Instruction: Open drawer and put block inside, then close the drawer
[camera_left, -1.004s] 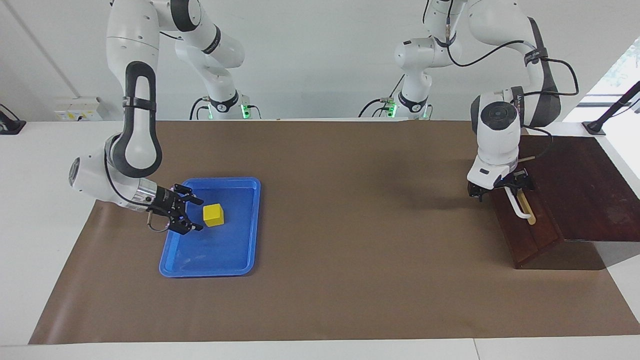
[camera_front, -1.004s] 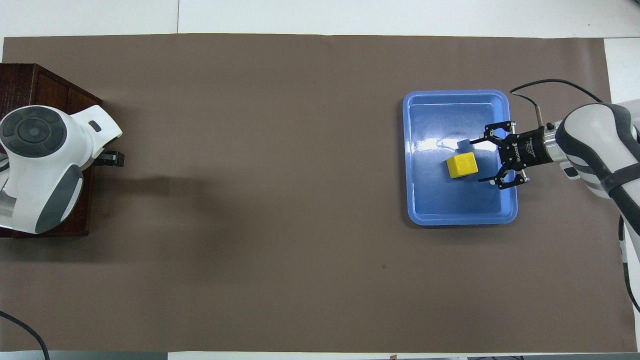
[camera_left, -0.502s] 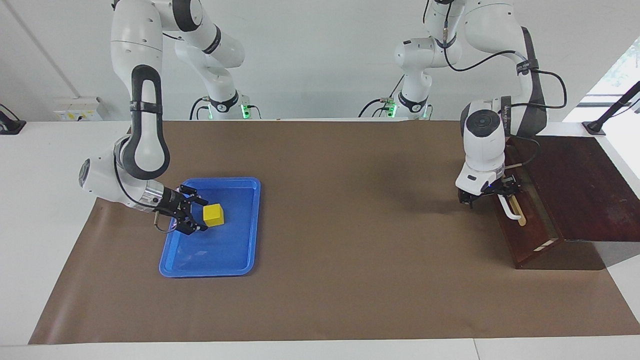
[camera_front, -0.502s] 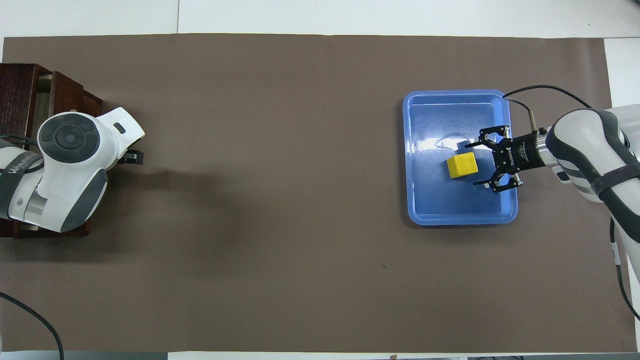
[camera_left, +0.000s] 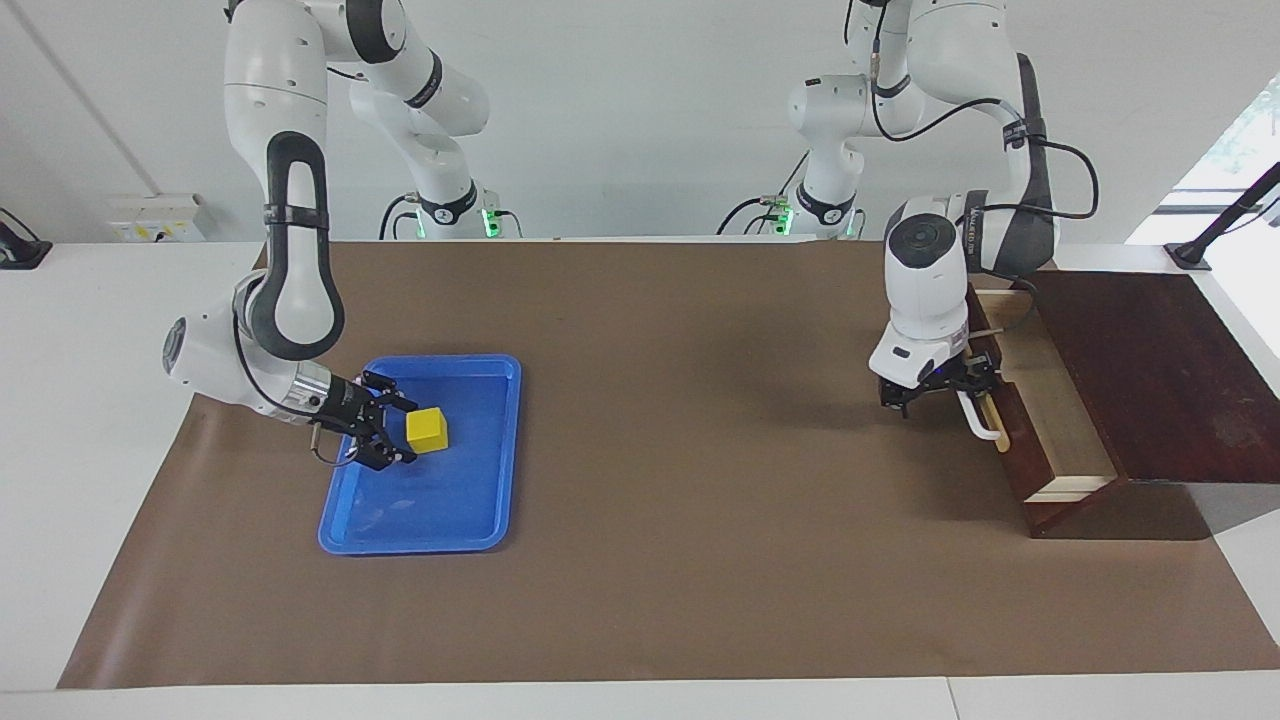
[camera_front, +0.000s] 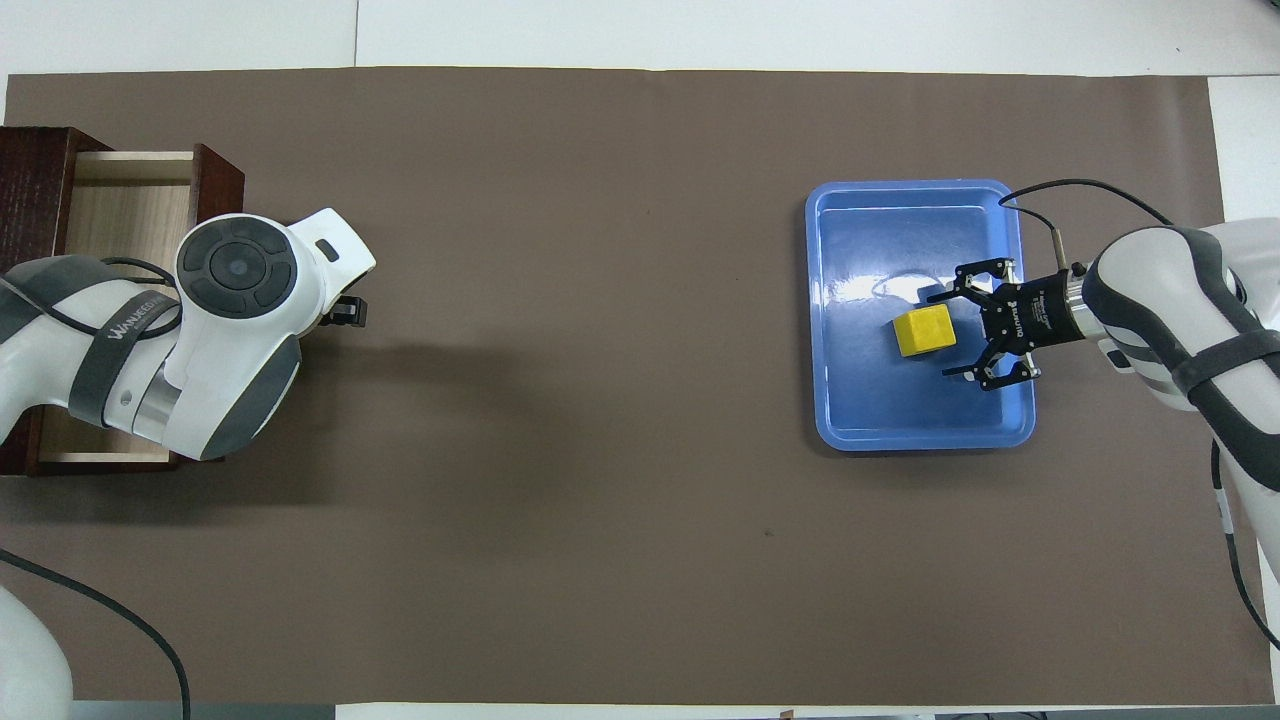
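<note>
Just past the fingertips of the right tool (camera_left: 400, 431) sits the block (camera_left: 427, 430), resting in a blue tray (camera_left: 440, 520). This tool is spread wide and grips nothing. Its two fingers reach along either side of the block's nearest edge, and whether they touch it I cannot tell. The right arm comes down at a steep slant, its wrist lying over the tray's rim.

At the tabletop's (camera_left: 700, 520) other end, the left tool (camera_left: 940, 392) points down at a slight tilt. It sits right against the white handle (camera_left: 980, 420) of the drawer (camera_left: 1050, 420). Its fingers stand at their widest. Whether they hook the bar or merely rest against it is hidden under the wrist. The drawer stands well out of its dark box (camera_left: 1150, 380), its pale floor showing just beside this tool.

The opening step looks close to done, and the pick-up is being set up alongside it. Next, the right tool should probably close squarely on the block, lift it clear of the tray wall and carry it across to the drawer. The left tool would need to move off the opening so the block can drop in.
</note>
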